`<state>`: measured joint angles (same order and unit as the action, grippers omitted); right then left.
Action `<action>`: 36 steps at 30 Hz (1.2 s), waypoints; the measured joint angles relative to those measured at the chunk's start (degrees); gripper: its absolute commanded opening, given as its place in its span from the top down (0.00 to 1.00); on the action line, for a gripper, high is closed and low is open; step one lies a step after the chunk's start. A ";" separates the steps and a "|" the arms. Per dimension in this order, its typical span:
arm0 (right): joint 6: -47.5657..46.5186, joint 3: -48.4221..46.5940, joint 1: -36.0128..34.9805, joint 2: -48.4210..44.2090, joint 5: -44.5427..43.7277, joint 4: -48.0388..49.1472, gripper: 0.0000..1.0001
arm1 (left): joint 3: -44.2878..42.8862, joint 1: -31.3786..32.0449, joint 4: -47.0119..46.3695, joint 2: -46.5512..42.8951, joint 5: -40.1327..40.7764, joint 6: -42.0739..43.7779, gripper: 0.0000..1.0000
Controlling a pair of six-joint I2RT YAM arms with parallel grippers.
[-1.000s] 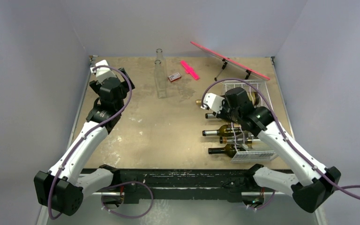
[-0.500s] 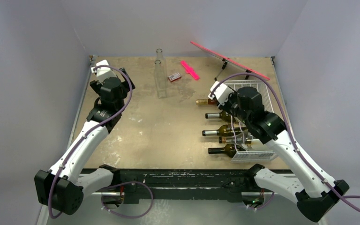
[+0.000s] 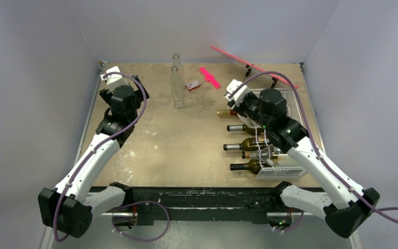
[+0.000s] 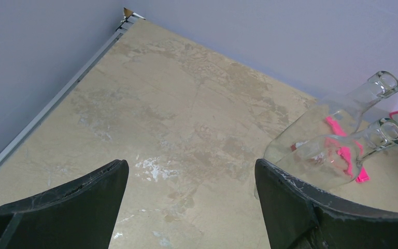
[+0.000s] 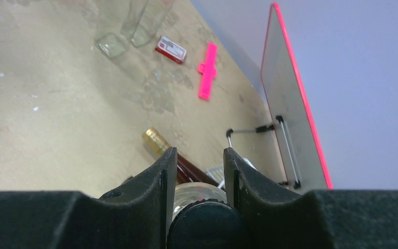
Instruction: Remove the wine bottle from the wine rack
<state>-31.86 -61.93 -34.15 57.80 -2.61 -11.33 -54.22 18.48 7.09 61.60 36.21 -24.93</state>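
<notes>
Wine bottle (image 5: pixel 201 223), black-capped, pinched at the neck by the right pincer (image 5: pixel 199 155); gold-capped bottle (image 5: pixel 158 140) just beyond it; left pincer (image 4: pixel 190 168) spread wide.

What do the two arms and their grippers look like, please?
Both the left arm and right arm have white tubular links with bulky black joints and bases. A purple cable loops along each. The left gripper and right gripper carry broad matte black fingers.

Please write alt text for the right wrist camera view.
The right gripper is shut on a clear glass wine bottle with a black cap. Beyond are a gold-topped dark bottle, a pink plastic clip and a pink-edged board.
</notes>
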 measured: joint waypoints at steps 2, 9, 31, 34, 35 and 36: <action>0.04 -0.44 0.02 2.60 1.62 2.08 1.00 | 0.00 0.00 0.00 0.00 0.02 0.00 0.09; 2.60 -3.06 0.02 14.86 8.81 12.70 1.00 | 0.00 0.00 0.00 0.00 0.24 0.04 0.09; 20.85 -13.14 4.24 51.12 19.80 52.50 1.00 | 0.00 0.00 0.07 2.08 1.51 0.48 0.09; 22.80 -15.37 5.33 54.29 20.44 54.71 1.00 | 0.00 0.00 0.13 2.60 1.51 0.48 0.09; 23.28 -16.00 5.57 54.90 20.59 55.25 1.00 | 0.00 0.00 0.15 2.71 1.53 0.48 0.09; 23.58 -16.28 5.84 55.41 20.61 56.02 1.00 | -0.02 0.00 0.17 2.82 1.53 0.48 0.09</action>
<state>-8.27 -78.22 -28.32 113.21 18.00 44.69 -54.24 18.48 7.27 64.42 37.74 -24.45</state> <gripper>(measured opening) 0.383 0.911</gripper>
